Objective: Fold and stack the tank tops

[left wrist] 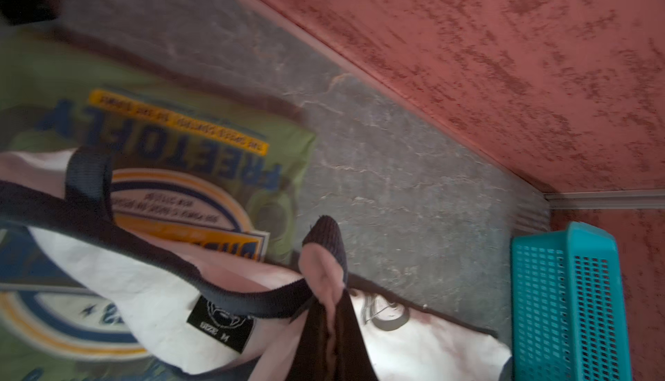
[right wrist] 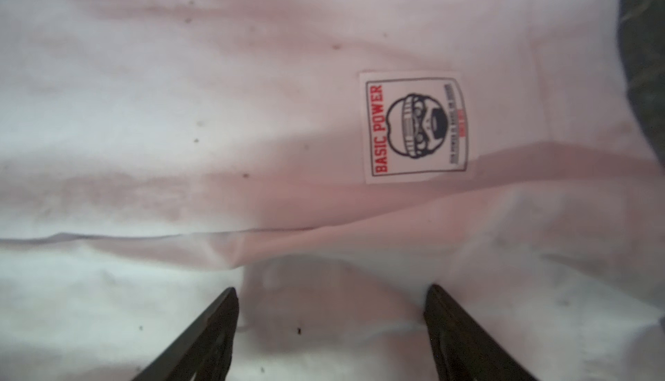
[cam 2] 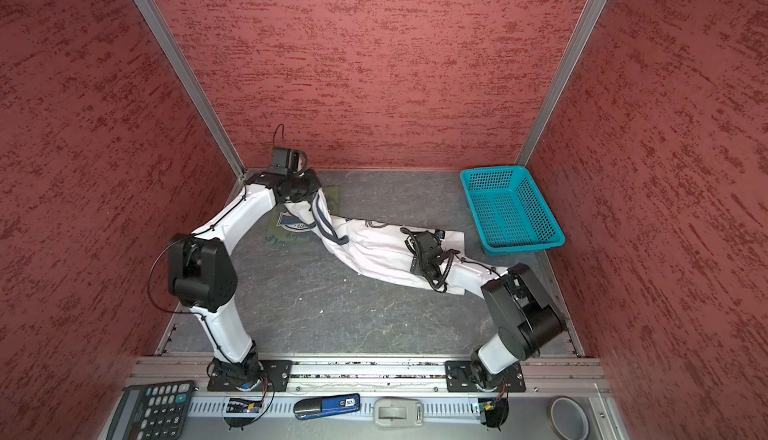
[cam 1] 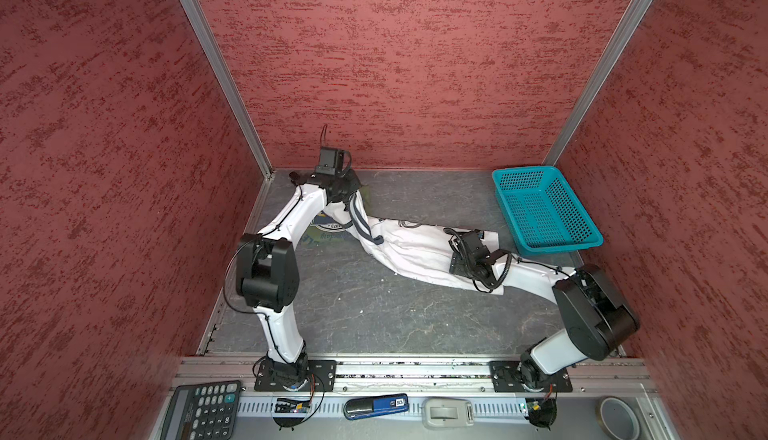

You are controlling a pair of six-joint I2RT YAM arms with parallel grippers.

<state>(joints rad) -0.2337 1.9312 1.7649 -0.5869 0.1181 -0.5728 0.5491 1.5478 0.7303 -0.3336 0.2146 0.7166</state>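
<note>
1. Left pincer [left wrist: 329,329] pinched the ribbed grey strap of the white tank top [cam 1: 415,242], above the flat olive tank top [left wrist: 43,69].
2. Right pincer [right wrist: 331,325], spread, stood on the rumpled white cloth across the marbled surface [cam 1: 374,313].

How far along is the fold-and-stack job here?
Apparently done: the olive green tank top lies folded at the back left. In hand: the left gripper is shut on a strap of the white tank top, holding that end up; the right gripper, jaws open, is at its other end. Left: folding the white one and stacking it.
</note>
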